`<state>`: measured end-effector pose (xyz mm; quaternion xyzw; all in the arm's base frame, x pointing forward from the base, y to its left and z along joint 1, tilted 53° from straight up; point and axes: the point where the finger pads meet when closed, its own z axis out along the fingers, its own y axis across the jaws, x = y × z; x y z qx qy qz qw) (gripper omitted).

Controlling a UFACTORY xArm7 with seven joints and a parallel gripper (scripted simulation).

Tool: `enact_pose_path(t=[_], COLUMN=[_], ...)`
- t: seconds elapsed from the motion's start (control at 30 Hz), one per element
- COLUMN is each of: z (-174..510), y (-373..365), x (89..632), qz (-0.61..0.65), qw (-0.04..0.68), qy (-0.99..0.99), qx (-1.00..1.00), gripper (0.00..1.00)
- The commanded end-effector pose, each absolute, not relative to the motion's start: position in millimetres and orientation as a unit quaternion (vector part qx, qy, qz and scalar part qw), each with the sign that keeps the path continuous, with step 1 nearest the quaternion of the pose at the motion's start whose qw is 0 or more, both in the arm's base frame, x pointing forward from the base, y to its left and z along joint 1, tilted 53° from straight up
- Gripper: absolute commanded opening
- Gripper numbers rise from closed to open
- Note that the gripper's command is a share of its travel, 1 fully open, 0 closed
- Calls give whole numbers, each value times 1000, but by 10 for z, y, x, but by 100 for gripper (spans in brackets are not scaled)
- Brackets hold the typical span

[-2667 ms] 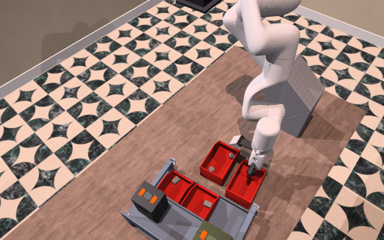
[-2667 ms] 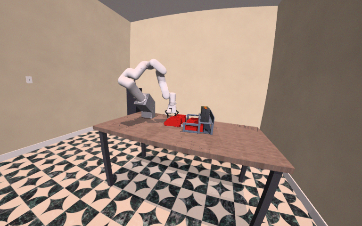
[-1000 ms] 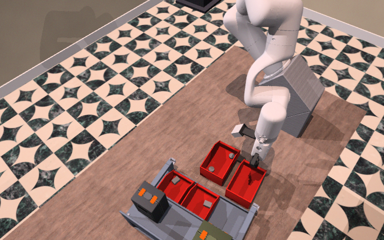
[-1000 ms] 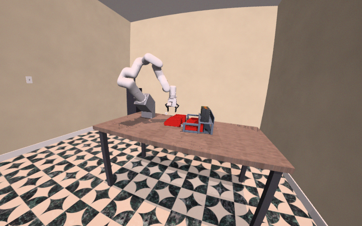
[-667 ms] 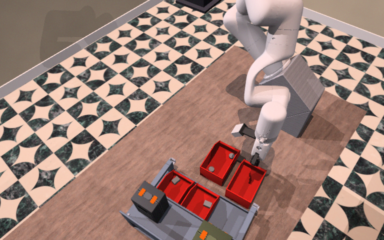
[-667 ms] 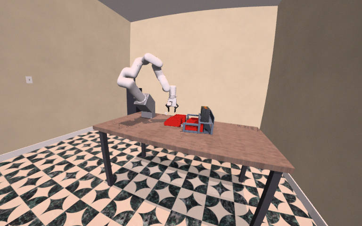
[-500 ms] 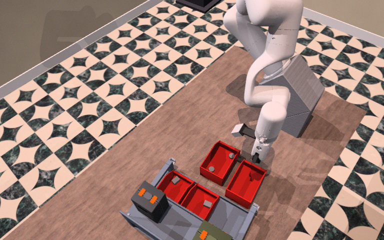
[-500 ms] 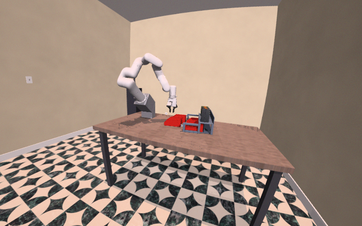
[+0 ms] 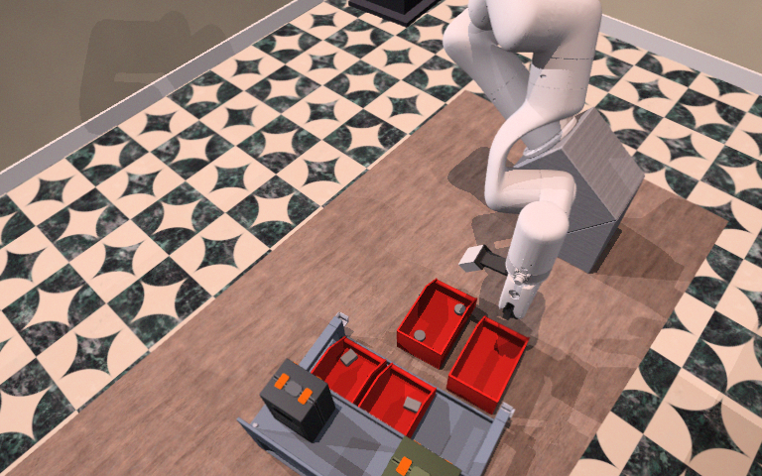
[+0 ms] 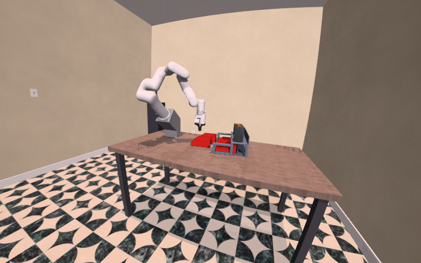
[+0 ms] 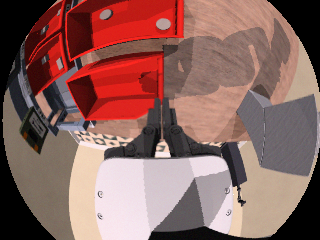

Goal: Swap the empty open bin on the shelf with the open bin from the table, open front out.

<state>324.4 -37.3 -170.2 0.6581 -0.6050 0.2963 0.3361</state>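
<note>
We observe two bins side by side on the table, before the shelf; two more bins stand in it, adjacent.

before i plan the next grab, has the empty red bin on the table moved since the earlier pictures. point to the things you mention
No. The empty red bin (image 9: 487, 364) (image 11: 120, 90) sits at the same spot beside the shelf's corner (image 9: 507, 413).
</note>
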Motion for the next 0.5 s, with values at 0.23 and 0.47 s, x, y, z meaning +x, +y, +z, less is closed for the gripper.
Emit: enact_pose_path(t=[0.23, 0.47], z=[-1703, -1699], y=[-355, -352], x=[3255, 3263], qz=[296, 294], qw=[334, 336], qy=[-605, -601], qx=[659, 663], gripper=[0, 0])
